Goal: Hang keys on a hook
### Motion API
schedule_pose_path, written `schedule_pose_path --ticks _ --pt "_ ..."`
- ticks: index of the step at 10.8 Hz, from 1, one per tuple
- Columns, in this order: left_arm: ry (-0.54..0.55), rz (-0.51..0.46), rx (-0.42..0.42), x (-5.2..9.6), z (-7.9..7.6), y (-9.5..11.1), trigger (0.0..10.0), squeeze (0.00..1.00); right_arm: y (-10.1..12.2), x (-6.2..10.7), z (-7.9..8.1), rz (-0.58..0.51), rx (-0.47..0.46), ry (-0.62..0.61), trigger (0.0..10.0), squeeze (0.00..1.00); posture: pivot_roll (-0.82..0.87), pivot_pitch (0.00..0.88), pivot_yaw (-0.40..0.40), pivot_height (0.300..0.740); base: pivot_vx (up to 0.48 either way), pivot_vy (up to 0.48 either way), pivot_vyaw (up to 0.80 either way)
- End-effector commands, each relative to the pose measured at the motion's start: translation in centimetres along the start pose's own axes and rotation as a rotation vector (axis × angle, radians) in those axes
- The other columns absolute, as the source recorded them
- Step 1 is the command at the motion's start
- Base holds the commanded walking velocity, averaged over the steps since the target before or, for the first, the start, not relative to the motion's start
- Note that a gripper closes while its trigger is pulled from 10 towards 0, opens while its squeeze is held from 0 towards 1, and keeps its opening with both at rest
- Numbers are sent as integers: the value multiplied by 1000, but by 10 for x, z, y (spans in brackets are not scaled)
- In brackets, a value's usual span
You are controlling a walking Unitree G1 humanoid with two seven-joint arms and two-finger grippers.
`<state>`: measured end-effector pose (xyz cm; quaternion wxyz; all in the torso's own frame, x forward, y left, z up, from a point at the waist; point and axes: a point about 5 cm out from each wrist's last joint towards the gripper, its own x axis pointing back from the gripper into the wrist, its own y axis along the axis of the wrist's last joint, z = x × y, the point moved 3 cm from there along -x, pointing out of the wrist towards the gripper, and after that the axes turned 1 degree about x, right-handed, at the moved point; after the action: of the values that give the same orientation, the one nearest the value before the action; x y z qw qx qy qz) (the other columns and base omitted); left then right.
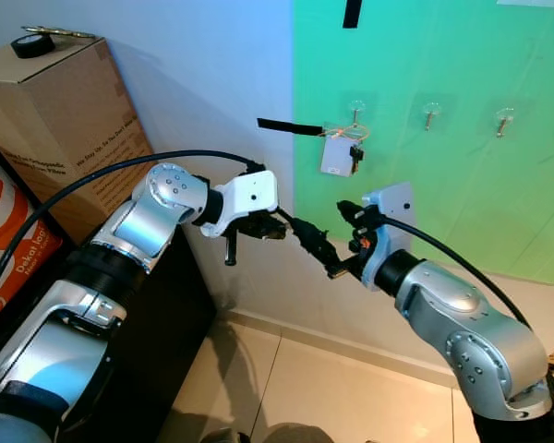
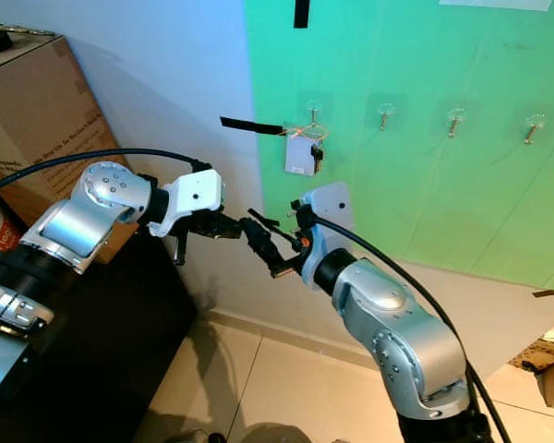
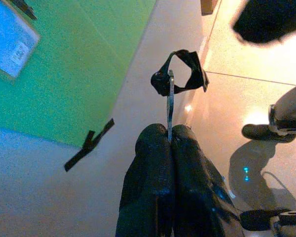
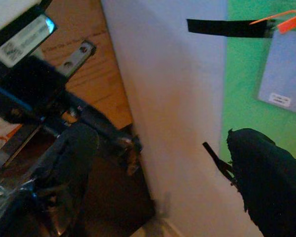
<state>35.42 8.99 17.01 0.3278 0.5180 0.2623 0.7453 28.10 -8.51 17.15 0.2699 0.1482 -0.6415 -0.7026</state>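
A bunch of keys with a white tag (image 1: 340,154) hangs from the leftmost clear hook (image 1: 355,112) on the green wall panel (image 1: 443,166). Below it, my left gripper (image 1: 275,228) reaches in from the left with its fingers (image 3: 158,168) shut on a thin metal key (image 3: 170,106) that ends in a black loop (image 3: 183,73). My right gripper (image 1: 351,231) faces the left one from the right, close to its tip. In the right wrist view the right gripper's fingers (image 4: 266,177) stand wide open with nothing between them.
Three more clear hooks (image 1: 431,113) (image 1: 504,118) sit further right on the green panel. A cardboard box (image 1: 65,129) with a tape roll (image 1: 32,43) stands on a black cabinet (image 1: 157,351) at the left. A black tape strip (image 1: 286,126) sticks to the wall.
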Motion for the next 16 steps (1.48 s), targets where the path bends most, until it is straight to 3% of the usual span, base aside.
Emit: schedule_pose_path --ticks 1,4,8,9,10,11,12,13,14,16 --pt "20 -12 -21 5 7 7 0 0 2 -1 6 10 -3 37 10000 0 -107 0 102 740 0 0 0" --pt "17 -35 -40 4 6 15 0 0 -13 -4 8 71 -62 26 10000 0 -109 0 103 740 0 0 0" --pt "19 -49 -47 1 4 19 0 0 -12 -5 2 71 -135 3 10000 0 -110 0 92 740 0 0 0" --pt "20 -52 -46 2 4 19 0 0 -11 -6 1 68 -142 5 7843 0 -110 0 92 740 0 0 0" --pt "21 -57 -45 2 4 20 0 0 -11 -6 0 74 -146 5 4314 0 -110 0 91 740 0 0 0" --pt "21 -62 -46 3 4 22 0 0 -12 -6 0 79 -150 3 4039 0 -110 0 90 740 0 0 0" --pt "18 -67 -48 3 4 23 0 0 -12 -6 -1 78 -154 0 1804 0 -111 0 91 740 0 0 0" --pt "14 -70 -50 4 3 24 0 0 -11 -6 -3 75 -156 -3 1294 0 -111 0 91 740 0 0 0" --pt "10 -72 -51 3 3 25 0 0 -10 -6 -3 70 -157 -4 1529 0 -112 0 92 740 0 0 0" --pt "4 -70 -51 3 2 24 0 0 -7 -6 -3 56 -163 5 3255 0 -114 0 93 740 0 0 0"
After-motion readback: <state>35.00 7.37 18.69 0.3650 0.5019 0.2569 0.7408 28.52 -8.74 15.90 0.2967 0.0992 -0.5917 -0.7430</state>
